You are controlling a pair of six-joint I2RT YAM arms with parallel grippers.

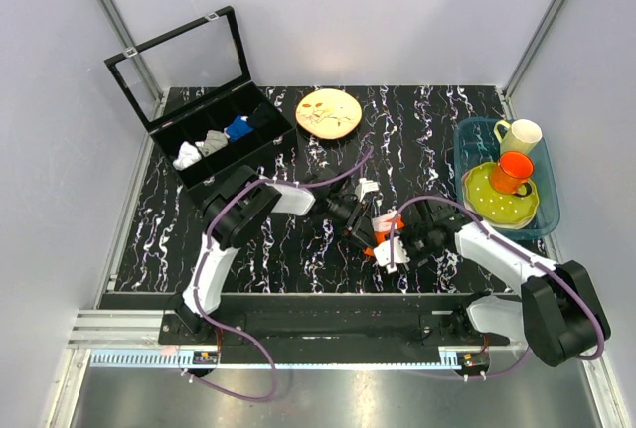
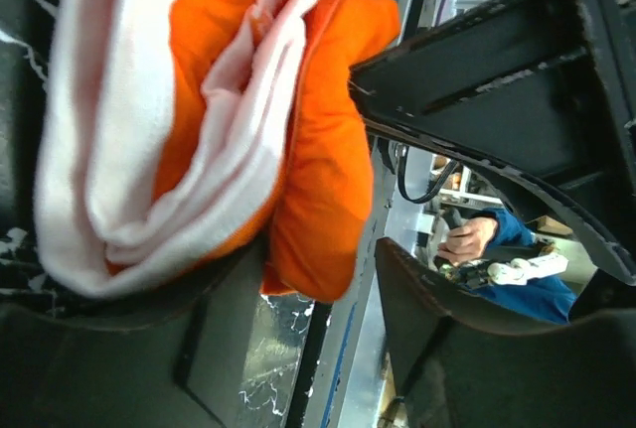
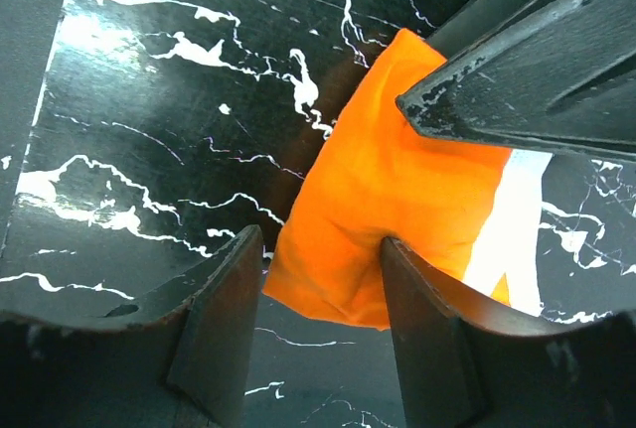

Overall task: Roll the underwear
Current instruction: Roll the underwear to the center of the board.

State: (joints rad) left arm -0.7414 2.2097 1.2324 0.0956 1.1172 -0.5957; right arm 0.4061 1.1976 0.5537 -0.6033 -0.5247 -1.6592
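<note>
The underwear [image 1: 386,233] is a bright orange bundle with a white band, lying on the black marbled table between the two grippers. In the left wrist view it [image 2: 229,120] is folded into a thick roll of orange and white layers. My left gripper [image 2: 318,279] is open around an orange fold of it and sits at the bundle's left side in the top view [image 1: 360,221]. My right gripper [image 3: 323,249] is open over the orange edge [image 3: 397,190]. Its right finger [image 3: 437,339] presses on the cloth and its left finger stands on bare table. It is at the bundle's right side in the top view [image 1: 405,241].
An open black divider box [image 1: 214,145] with small rolled garments stands at the back left. A patterned plate [image 1: 329,113] lies at the back middle. A blue basin [image 1: 462,150] at the right holds an orange cup [image 1: 513,172], a yellow mug [image 1: 520,135] and a yellow-green dish [image 1: 492,198].
</note>
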